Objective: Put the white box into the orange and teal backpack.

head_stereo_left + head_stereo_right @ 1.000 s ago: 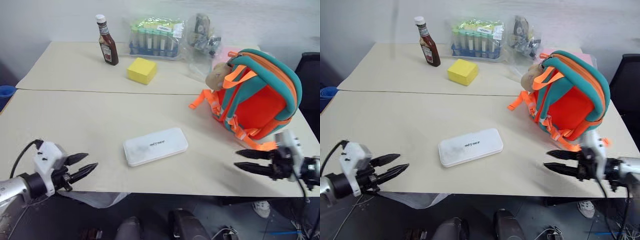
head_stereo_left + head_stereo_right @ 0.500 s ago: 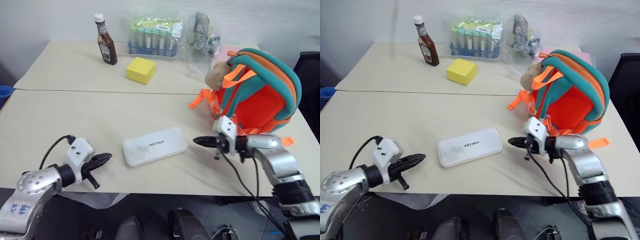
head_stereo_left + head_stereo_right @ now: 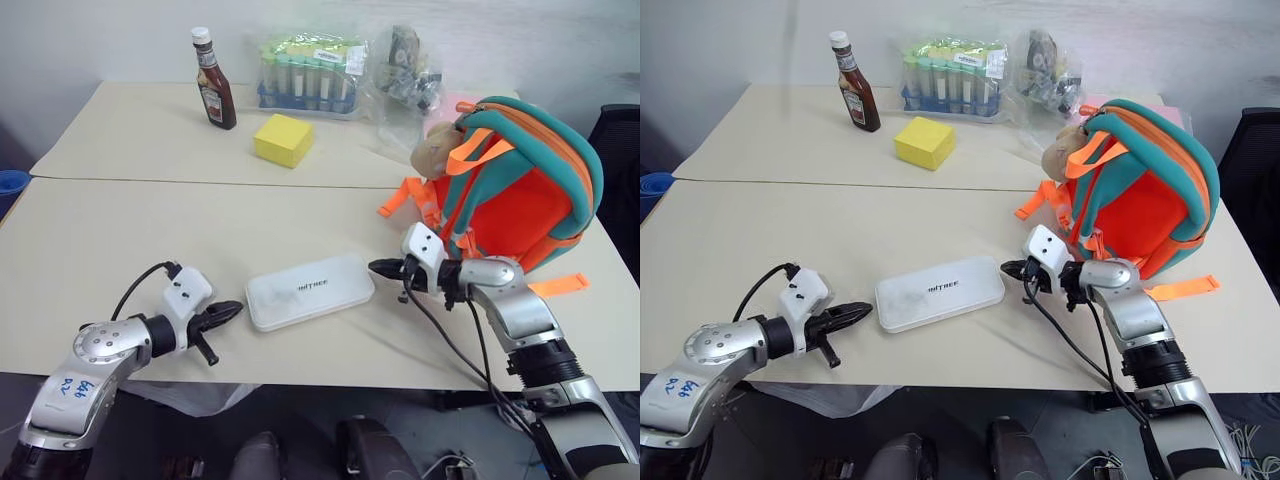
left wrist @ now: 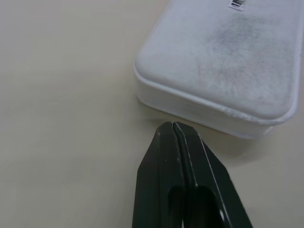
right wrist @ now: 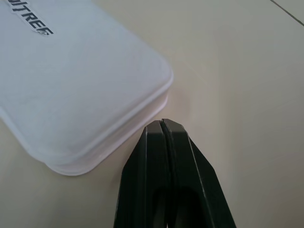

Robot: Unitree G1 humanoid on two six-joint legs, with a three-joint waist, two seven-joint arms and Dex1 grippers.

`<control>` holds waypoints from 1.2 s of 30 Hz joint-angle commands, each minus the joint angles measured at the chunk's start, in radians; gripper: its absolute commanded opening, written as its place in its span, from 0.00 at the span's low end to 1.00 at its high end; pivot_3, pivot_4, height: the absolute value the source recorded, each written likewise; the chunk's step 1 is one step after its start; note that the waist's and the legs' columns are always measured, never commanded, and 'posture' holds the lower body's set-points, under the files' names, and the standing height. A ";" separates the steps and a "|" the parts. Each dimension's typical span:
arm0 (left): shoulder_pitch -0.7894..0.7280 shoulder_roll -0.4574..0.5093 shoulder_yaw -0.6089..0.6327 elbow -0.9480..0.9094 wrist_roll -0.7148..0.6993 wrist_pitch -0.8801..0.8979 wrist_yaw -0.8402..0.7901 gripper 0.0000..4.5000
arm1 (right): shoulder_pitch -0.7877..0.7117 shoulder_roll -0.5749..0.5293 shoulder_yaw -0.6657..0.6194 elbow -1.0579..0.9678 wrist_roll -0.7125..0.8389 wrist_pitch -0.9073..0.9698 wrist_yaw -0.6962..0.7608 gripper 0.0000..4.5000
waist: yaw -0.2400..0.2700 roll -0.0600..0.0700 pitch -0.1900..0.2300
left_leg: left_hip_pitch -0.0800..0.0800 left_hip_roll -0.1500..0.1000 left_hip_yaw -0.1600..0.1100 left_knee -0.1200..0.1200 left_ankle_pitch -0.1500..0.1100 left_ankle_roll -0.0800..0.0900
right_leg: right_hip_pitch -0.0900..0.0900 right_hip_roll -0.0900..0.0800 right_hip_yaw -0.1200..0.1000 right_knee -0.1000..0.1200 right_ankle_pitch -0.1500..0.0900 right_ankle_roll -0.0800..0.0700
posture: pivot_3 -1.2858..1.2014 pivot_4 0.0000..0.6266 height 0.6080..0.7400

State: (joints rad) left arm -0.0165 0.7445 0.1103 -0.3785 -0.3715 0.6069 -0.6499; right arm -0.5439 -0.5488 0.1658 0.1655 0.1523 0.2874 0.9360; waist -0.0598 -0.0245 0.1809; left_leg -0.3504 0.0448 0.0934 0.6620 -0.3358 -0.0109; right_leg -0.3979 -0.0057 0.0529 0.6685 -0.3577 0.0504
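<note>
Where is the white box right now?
In the left eye view, the box lies flat on the table near its front edge, between the two shut end effectors, with the backpack to its right.

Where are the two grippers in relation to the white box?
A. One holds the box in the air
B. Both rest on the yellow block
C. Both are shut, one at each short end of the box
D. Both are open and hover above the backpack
C: the left gripper and the right gripper are shut, their tips at opposite short ends of the white box, which lies flat on the table.
</note>
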 commanded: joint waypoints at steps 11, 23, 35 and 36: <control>-0.165 -0.050 -0.075 0.142 0.048 -0.075 -0.052 0.00 | 0.148 -0.092 -0.054 -0.226 0.071 0.082 0.070 0.00 | 0.006 0.000 0.000 | -0.002 0.000 -0.001 0.002 0.000 0.000 | 0.000 0.000 -0.001 0.001 0.000 0.000 | 0.52 0.24 1.00; -0.268 -0.047 0.000 0.325 -0.001 -0.029 -0.104 0.04 | 0.205 -0.125 -0.086 -0.269 0.074 0.101 0.043 0.00 | 0.004 0.000 0.000 | -0.002 0.000 -0.001 0.003 0.000 0.000 | -0.001 -0.001 -0.002 0.003 0.000 0.000 | 0.52 0.24 1.00; -0.400 -0.028 0.307 0.410 -0.411 0.828 -0.033 0.82 | 0.116 -0.099 -0.057 -0.140 0.001 0.022 0.012 0.00 | 0.004 -0.001 0.000 | -0.002 -0.001 -0.002 0.005 0.001 0.000 | -0.002 -0.001 -0.003 0.006 0.000 0.000 | 0.52 0.24 1.00; -0.416 -0.043 0.318 0.432 -0.406 0.859 -0.008 0.88 | 0.113 -0.093 -0.053 -0.137 -0.002 0.019 0.009 0.00 | 0.004 -0.001 0.000 | -0.002 -0.001 -0.002 0.005 0.001 0.000 | -0.002 -0.001 -0.003 0.006 0.000 0.000 | 0.52 0.24 1.00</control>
State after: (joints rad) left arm -0.4132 0.7116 0.3941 0.0322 -0.7591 1.4111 -0.6918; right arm -0.4181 -0.6507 0.1122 0.0370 0.1551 0.3253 0.9533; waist -0.0558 -0.0255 0.1814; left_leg -0.3525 0.0442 0.0911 0.6667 -0.3350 -0.0112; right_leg -0.3996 -0.0068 0.0503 0.6744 -0.3576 0.0508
